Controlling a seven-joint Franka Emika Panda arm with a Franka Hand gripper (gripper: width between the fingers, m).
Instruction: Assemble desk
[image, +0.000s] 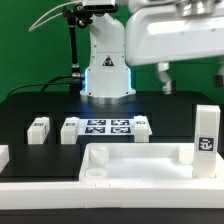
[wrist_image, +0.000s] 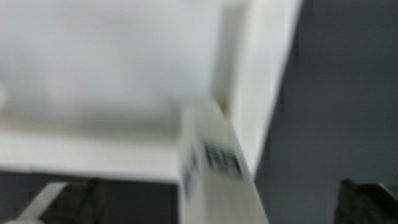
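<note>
The desk top (image: 120, 165) lies flat on the tabletop (image: 30, 105). One leg (image: 205, 135) stands upright at the desk top's corner, on the exterior view's right. The end effector (image: 192, 80) hangs above the desk top, fingers apart, holding nothing.

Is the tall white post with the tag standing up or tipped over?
Upright: the leg stands vertical at the desk top's end, exterior view's right.

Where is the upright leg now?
Exterior view's right: the upright leg stands at that end of the desk top, apart from the loose legs beside the marker board.
</note>
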